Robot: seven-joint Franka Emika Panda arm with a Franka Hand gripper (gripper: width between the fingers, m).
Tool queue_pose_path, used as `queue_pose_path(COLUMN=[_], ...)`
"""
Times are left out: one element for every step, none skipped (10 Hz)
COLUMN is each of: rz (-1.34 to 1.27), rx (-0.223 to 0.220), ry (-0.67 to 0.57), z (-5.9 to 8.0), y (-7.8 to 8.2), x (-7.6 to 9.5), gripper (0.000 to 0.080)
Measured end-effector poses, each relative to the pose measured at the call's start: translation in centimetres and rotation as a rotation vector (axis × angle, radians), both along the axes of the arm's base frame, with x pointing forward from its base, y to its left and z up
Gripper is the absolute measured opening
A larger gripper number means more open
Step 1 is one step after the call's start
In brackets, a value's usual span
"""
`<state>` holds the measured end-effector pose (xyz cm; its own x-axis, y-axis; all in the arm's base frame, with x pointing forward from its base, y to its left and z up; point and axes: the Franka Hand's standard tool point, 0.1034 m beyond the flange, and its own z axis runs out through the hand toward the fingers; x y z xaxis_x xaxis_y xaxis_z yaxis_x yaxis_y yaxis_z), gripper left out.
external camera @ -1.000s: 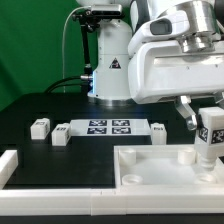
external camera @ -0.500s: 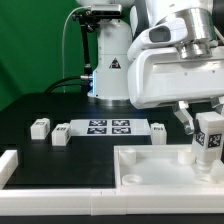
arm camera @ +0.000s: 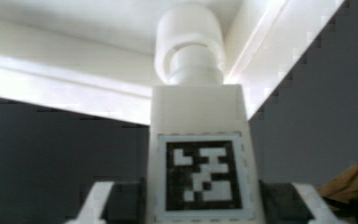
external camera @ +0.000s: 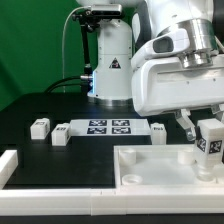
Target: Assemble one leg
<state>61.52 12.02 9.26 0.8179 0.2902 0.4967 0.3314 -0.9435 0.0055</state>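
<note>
My gripper [external camera: 209, 138] is shut on a leg [external camera: 210, 146], a small white block with a black-and-white tag, held upright over the near right corner of the large white tray-like piece [external camera: 150, 176]. In the wrist view the leg [arm camera: 199, 130] fills the middle between my fingers [arm camera: 101, 206], tag facing the camera, and its round peg end [arm camera: 190, 50] points at the tray's round corner socket. Three more legs lie on the black table: two at the exterior view's left [external camera: 39, 127] [external camera: 61, 134] and one by the marker board's right end [external camera: 159, 129].
The marker board [external camera: 108, 127] lies flat at the middle back. A white L-shaped rail [external camera: 8, 166] runs along the front left edge. The arm's base [external camera: 110, 60] stands behind the marker board.
My gripper has moved down with the leg, bringing it closer to the tray's near right corner. The other legs have not moved.
</note>
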Motion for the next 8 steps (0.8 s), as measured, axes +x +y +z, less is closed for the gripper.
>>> queue_pose_path(rz=[0.002, 0.001, 0.000, -0.002, -0.002, -0.004, -0.005, -0.005], rx=[0.001, 0.002, 0.003, 0.002, 0.003, 0.004, 0.004, 0.005], ry=[-0.001, -0.006, -0.010, -0.008, -0.001, -0.002, 0.002, 0.006], z=[-0.1, -0.2, -0.2, -0.5, -1.0, -1.2, -1.6, -1.9], y=[0.1, 0.1, 0.1, 0.0, -0.1, -0.1, -0.1, -0.2], x=[0.0, 0.0, 0.1, 0.1, 0.0, 0.1, -0.1, -0.2], gripper=[0.0291, 0.0291, 0.0291, 0.0291, 0.0291, 0.0291, 0.0291, 0.0291])
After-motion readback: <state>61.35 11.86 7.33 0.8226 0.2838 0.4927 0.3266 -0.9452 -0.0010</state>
